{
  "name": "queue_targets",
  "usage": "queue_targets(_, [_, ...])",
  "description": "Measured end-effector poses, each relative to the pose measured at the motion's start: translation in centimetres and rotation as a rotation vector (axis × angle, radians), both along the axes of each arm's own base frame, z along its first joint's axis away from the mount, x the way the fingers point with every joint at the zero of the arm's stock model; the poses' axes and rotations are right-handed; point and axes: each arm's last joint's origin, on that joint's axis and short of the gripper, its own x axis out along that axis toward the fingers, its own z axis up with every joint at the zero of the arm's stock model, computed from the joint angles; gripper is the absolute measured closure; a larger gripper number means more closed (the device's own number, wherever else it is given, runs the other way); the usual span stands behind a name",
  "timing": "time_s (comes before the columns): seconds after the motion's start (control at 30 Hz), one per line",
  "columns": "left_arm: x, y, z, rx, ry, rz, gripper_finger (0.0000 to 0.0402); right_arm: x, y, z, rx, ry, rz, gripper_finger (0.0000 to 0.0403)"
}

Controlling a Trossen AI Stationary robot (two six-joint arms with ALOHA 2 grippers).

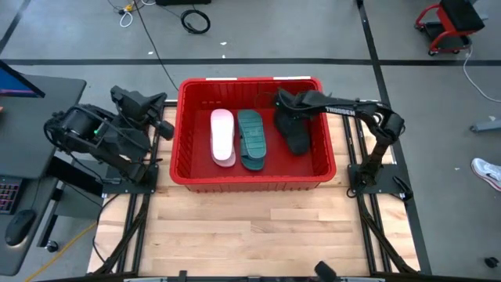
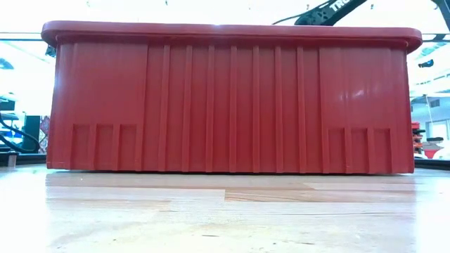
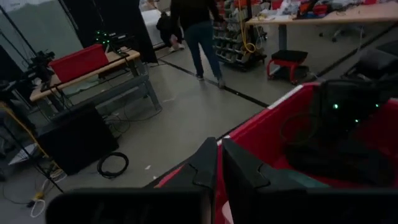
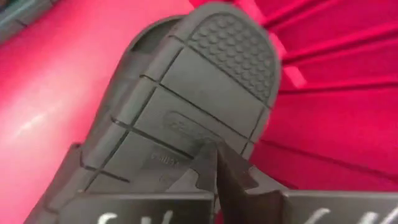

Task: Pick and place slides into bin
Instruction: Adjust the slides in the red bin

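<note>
Inside red bin [image 1: 186, 125]: right claw [image 1: 283, 103] clamped on black slide [image 1: 295, 131], treaded sole up; left claw [image 1: 162, 117] together.

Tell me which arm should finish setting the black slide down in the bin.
Right. Its hand is already inside the bin at the black slide, sole facing its wrist camera. The left hand waits outside the bin's left wall.

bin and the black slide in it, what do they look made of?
Bin: looks like moulded hard plastic, red, slight sheen, ribbed walls and thick rim. Black slide: likely rubber or foam, matte, with moulded grooves and a dimpled tread on the sole; right gripper is at it.
</note>
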Motion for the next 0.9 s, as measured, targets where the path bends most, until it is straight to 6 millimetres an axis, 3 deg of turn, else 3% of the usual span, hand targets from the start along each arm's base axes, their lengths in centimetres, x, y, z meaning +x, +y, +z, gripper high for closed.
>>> queue_targets(0.23, [2.1, -0.8, -0.8, 0.029, 0.099, -0.020, 0.0380, 2.2, 1.4, -0.6, 0.010, -0.120, 0.081, 0.0398])
queue_targets(0.57, [2.2, -0.9, -0.8, 0.017, 0.090, -0.021, 0.0385, 2.0, 1.5, -0.3, 0.025, -0.136, 0.039, 0.0398])
queue_targets(0.73, [1.6, -0.6, -0.6, 0.002, 0.057, -0.017, 0.0376, 1.5, 2.0, 1.6, 0.018, -0.215, 0.032, 0.0398])
queue_targets(0.9, [1.7, -0.7, -0.6, 0.003, 0.060, -0.017, 0.0377, 1.4, 2.8, 3.9, 0.097, -0.370, 0.175, 0.0399])
